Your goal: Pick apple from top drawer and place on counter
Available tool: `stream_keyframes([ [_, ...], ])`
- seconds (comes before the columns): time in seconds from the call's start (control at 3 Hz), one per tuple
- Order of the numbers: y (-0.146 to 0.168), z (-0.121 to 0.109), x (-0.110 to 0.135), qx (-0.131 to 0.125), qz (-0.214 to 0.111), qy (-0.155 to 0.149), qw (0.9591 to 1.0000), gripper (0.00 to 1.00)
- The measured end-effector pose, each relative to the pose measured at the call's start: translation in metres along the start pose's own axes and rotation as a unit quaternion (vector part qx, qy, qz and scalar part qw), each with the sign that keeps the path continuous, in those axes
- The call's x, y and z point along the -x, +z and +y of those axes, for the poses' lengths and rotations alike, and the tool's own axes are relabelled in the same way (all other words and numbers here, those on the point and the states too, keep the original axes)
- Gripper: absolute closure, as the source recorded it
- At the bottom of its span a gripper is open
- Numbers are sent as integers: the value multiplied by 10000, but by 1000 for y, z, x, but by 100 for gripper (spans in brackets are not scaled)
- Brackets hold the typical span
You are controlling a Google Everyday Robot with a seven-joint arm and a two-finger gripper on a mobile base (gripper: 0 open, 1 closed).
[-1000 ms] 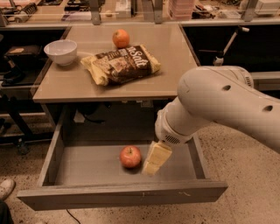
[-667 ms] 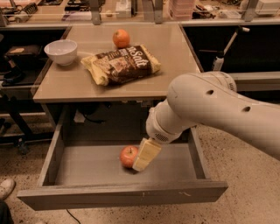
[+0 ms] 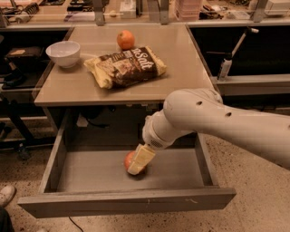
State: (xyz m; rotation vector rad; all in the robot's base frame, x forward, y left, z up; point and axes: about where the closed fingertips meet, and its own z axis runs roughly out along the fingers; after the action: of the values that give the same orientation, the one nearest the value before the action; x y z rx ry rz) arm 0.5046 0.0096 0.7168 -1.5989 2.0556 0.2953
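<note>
The top drawer (image 3: 90, 174) stands pulled open below the counter (image 3: 81, 86). The apple (image 3: 128, 160), small and red, lies on the drawer floor near the middle. My gripper (image 3: 136, 168) reaches down into the drawer from the right on the big white arm (image 3: 213, 120). It sits right at the apple and covers the apple's right side. The apple rests on the drawer floor.
On the counter lie a chip bag (image 3: 125, 67), an orange round fruit (image 3: 125, 39) and a white bowl (image 3: 63, 53). A cluttered workbench (image 3: 136, 10) runs along the back. A lower shelf with a bottle (image 3: 224, 69) is at the right. A shoe (image 3: 5, 195) shows at bottom left.
My arm has swung left and the gripper has moved from beside the apple's right side onto the apple. The apple has not moved.
</note>
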Motion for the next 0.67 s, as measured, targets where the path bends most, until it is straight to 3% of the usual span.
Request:
stream_keyframes([
  [0.67,45,-2,-18,304,-377,510,9975,0],
])
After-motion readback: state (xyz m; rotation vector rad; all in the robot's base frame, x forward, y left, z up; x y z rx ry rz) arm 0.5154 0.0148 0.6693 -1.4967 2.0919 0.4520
